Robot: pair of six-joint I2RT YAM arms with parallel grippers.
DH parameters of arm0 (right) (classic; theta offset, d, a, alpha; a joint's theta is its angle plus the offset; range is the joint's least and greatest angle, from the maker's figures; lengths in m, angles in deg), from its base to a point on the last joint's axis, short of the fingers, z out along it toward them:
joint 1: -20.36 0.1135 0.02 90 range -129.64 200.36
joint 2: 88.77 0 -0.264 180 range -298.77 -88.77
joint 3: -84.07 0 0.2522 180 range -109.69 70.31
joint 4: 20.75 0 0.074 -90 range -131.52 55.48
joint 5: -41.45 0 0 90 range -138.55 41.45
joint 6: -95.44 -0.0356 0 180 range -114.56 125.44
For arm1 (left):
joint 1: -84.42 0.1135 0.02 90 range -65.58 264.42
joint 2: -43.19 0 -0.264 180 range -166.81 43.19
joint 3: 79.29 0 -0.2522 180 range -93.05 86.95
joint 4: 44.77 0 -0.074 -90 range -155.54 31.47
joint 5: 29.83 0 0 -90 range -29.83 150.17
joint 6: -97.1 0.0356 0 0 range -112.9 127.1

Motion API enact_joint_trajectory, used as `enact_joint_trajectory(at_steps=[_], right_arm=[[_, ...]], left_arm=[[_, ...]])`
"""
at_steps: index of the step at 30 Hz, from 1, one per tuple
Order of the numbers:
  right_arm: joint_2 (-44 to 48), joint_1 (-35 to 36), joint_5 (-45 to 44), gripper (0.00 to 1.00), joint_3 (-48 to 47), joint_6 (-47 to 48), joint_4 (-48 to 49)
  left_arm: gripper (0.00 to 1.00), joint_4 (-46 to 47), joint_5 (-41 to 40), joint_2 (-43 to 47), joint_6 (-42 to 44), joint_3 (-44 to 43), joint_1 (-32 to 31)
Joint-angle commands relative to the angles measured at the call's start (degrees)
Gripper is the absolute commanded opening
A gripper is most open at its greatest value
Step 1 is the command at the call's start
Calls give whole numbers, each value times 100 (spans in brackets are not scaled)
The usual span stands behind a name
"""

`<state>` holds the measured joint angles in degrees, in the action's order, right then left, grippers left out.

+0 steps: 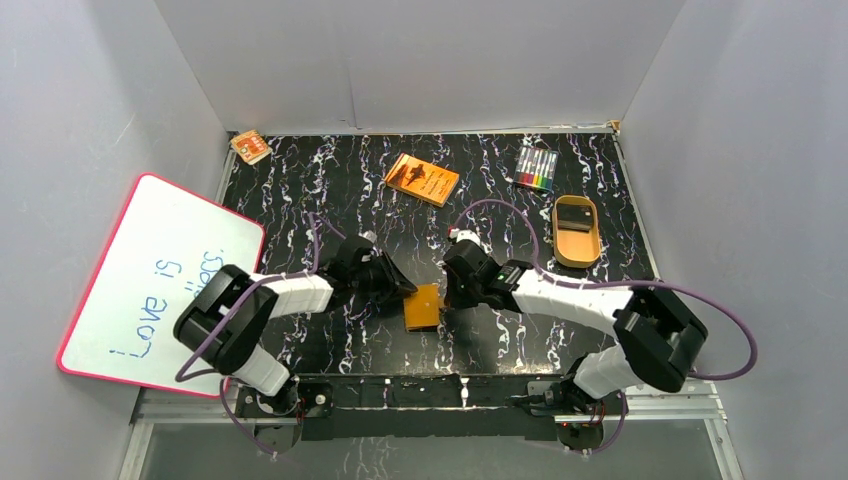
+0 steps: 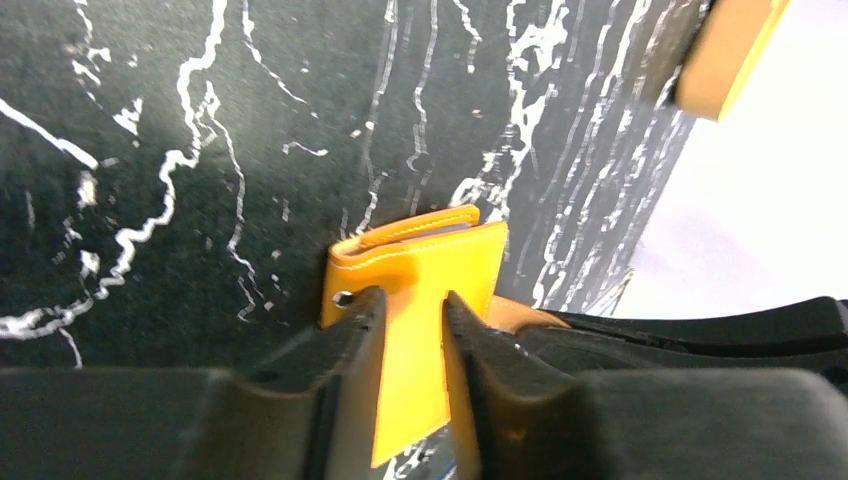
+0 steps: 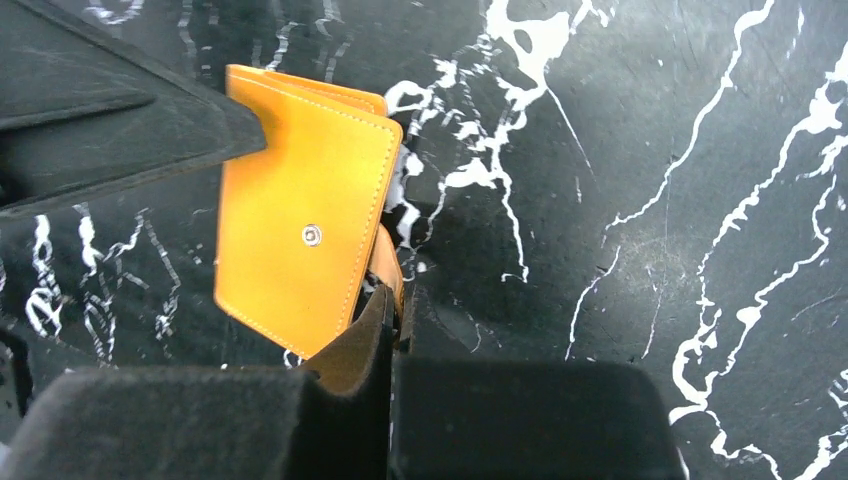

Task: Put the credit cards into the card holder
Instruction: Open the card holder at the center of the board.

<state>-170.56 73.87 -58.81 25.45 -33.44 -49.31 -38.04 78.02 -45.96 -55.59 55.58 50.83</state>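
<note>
The card holder (image 1: pixel 421 305) is an orange leather wallet at the near middle of the table, held by my right gripper alone. My left gripper (image 1: pixel 398 290) is opening around its left cover; in the left wrist view the orange cover (image 2: pixel 420 270) runs between my fingers (image 2: pixel 340 350). My right gripper (image 1: pixel 451 296) is shut on the wallet's snap-button tab (image 3: pixel 385 275); the orange cover with its snap stud (image 3: pixel 300 235) stands to the left of it. The credit cards (image 1: pixel 573 215) lie as a black stack in the tan oval tray (image 1: pixel 578 250) at the right. The wallet's inside pockets are hidden.
An orange book (image 1: pixel 422 179) lies at the back middle, with a pack of coloured markers (image 1: pixel 536 168) to its right. A small orange box (image 1: pixel 250 146) sits in the back left corner. A whiteboard (image 1: pixel 160 280) leans at the left. Grey walls enclose the table.
</note>
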Motion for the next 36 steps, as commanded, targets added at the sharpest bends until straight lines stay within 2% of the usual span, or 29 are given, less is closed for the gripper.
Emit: enact_joint_trajectory(at_steps=[1, 4, 6, 8, 13, 29, 36], right_arm=[[457, -35, 281, 0, -15, 770, 345], [612, -49, 628, 0, 38, 1133, 535], [728, -45, 741, 0, 174, 1208, 731], [848, -57, 821, 0, 300, 1240, 926], [978, -63, 990, 0, 485, 1261, 1258], [1122, -63, 1628, 0, 583, 1176, 1796], [1141, -63, 1754, 0, 531, 1161, 1893]], left_arm=[[43, -943, -139, 548, 466, 211, 11], [59, -1146, -122, 959, 680, 184, 1], [79, -1173, -142, 1250, 717, 243, -18], [87, -1171, -187, 1514, 715, 342, -42], [90, -1199, -234, 1862, 840, 479, -68], [91, -1136, -54, 1392, 926, -39, -211], [92, -1154, -159, 1567, 915, -72, -226]])
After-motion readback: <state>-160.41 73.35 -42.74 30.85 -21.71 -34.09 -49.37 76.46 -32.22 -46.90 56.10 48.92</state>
